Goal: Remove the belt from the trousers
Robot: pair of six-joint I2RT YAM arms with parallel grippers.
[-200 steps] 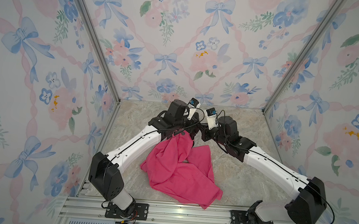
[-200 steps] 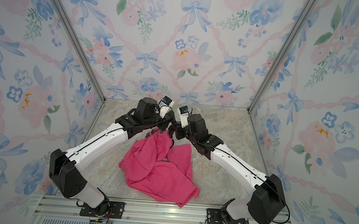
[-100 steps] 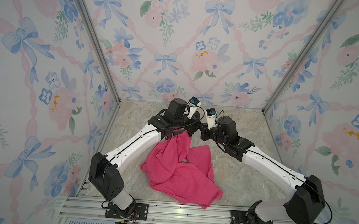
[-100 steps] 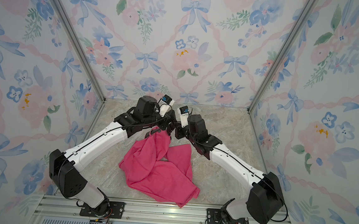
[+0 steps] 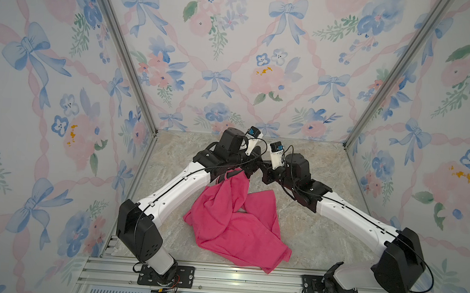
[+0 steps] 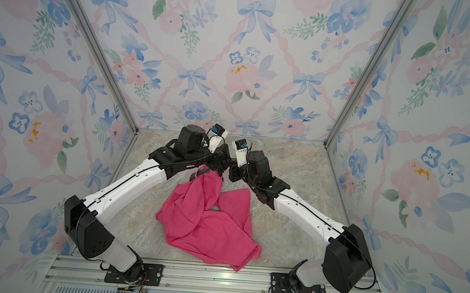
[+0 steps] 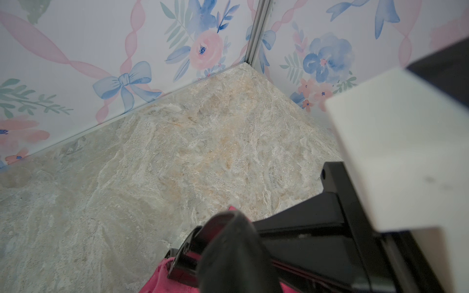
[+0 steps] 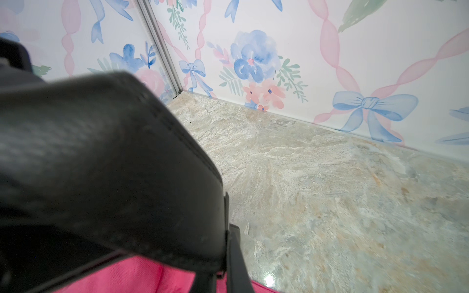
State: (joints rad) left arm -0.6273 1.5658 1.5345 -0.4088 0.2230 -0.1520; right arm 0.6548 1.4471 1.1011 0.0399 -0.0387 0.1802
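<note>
Now, belt (image 8: 114, 165): black strap at the raised waist of the trousers (image 5: 231, 226). It seems to run along the waistband, though most of it is hidden.
Left gripper (image 5: 247, 173): clamped on pink cloth at the waist, holding it up.
Right gripper (image 5: 261, 169): closed, apparently on the strap, just beside the waist.
Key relation: the strap sits right at the right gripper. A pull away from the waist, along the strap's length, should slide it out.
Nearer arm: right.

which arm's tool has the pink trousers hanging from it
The left tool: the trousers rise off the table in a peak to it. The right tool, beside that peak, is at the black belt instead.
</note>
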